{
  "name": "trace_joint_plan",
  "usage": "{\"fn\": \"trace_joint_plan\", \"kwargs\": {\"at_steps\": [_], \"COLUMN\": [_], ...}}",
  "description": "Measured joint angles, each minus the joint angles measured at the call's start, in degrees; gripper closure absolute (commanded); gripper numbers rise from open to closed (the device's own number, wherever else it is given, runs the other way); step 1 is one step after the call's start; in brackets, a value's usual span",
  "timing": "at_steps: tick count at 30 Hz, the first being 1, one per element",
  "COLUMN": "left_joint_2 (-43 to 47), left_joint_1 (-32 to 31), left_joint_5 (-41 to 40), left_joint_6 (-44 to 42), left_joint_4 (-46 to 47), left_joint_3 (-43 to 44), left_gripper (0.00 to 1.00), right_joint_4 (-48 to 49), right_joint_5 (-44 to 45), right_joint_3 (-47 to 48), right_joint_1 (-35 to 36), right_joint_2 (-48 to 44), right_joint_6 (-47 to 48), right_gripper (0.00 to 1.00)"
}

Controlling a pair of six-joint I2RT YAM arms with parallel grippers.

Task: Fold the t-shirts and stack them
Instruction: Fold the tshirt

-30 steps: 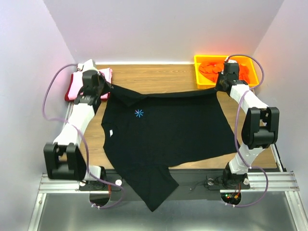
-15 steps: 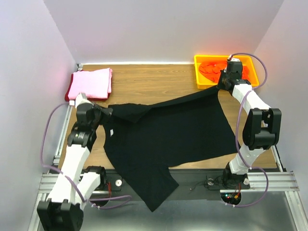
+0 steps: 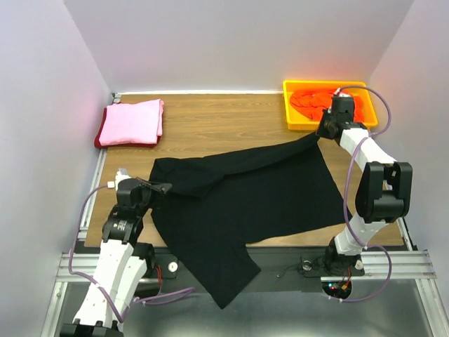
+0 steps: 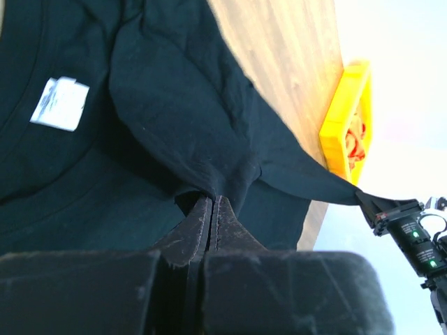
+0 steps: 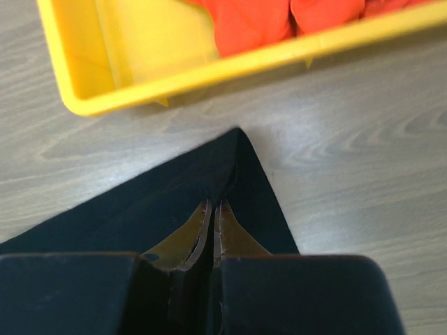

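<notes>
The black t-shirt [image 3: 245, 193] lies spread over the middle of the table [image 3: 231, 119], with one end hanging off the near edge at 6 o'clock. At 8 o'clock the left gripper [image 3: 160, 188] is clamped on a pinch of the shirt's far edge, which laps back over the body of the cloth. At 2 o'clock the right gripper [image 3: 324, 130] has its jaws closed on the other corner of that edge, just beside the yellow tray [image 3: 287, 105], so the edge runs taut and slanted between them. I judge this first fold only half made. At 10 o'clock a folded pink t-shirt [image 3: 132, 121] rests on a dark red one [image 3: 100, 138], so the stack is begun. At 1 o'clock the orange t-shirt [image 3: 316, 100] sits bunched in the tray, not yet folded.
</notes>
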State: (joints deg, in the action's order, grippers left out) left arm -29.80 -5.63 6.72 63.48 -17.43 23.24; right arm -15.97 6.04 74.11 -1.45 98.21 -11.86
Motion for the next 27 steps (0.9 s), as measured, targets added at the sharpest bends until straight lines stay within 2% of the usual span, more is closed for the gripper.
{"fn": "trace_joint_plan", "kwargs": {"at_steps": [7, 10, 11, 12, 13, 14, 15, 16, 18, 20, 24, 27], "left_joint_2": [1.0, 3.4, 4.1, 4.9, 5.2, 5.9, 6.5, 6.8, 6.9, 6.4, 4.6, 1.2], "left_joint_1": [0.0, 0.0, 0.0, 0.0, 0.0, 0.0, 0.0, 0.0, 0.0, 0.0, 0.0, 0.0], "left_joint_5": [0.3, 0.4, 0.4, 0.3, 0.3, 0.4, 0.3, 0.1, -0.4, -1.6, -5.7, -8.4], "left_joint_6": [2.4, 3.8, 4.2, 4.5, 4.6, 4.8, 4.7, 4.6, 3.7, 2.0, -3.1, -7.8], "left_joint_4": [-1.0, -2.1, -2.6, -3.1, -3.6, -4.0, -4.2, -4.3, -5.2, -7.4, -8.9, -6.7], "left_joint_3": [-2.8, -4.5, -4.9, -5.2, -5.4, -5.5, -5.5, -5.4, -5.1, -3.3, 3.8, 7.5], "left_gripper": [1.00, 0.83, 0.64, 0.56, 0.52, 0.42, 0.39, 0.34, 0.30, 0.30, 0.29, 0.27], "right_joint_4": [-0.4, -0.7, -1.0, -1.2, -1.6, -1.8, -1.9, -2.1, -2.9, -4.1, -6.1, -6.8], "right_joint_5": [-0.4, -0.5, -0.6, -0.7, -0.7, -0.6, -0.5, -0.4, 0.0, 0.4, 0.6, -0.3], "right_joint_3": [-4.6, -6.6, -7.1, -7.5, -7.6, -7.7, -7.8, -7.8, -7.8, -7.8, -7.8, -7.7], "right_joint_1": [-1.7, -2.8, -3.2, -3.6, -3.8, -3.9, -4.2, -4.2, -4.2, -4.2, -4.2, -4.2], "right_joint_2": [0.0, 0.0, 0.0, 0.0, 0.0, 0.1, 0.1, 0.1, 0.1, 0.1, -0.7, -2.7], "right_joint_6": [-5.2, -7.5, -8.3, -8.8, -9.4, -10.1, -10.7, -11.1, -12.0, -12.8, -14.0, -14.6], "right_gripper": [0.96, 0.89, 0.86, 0.82, 0.77, 0.71, 0.59, 0.53, 0.40, 0.37, 0.36, 0.40]}}
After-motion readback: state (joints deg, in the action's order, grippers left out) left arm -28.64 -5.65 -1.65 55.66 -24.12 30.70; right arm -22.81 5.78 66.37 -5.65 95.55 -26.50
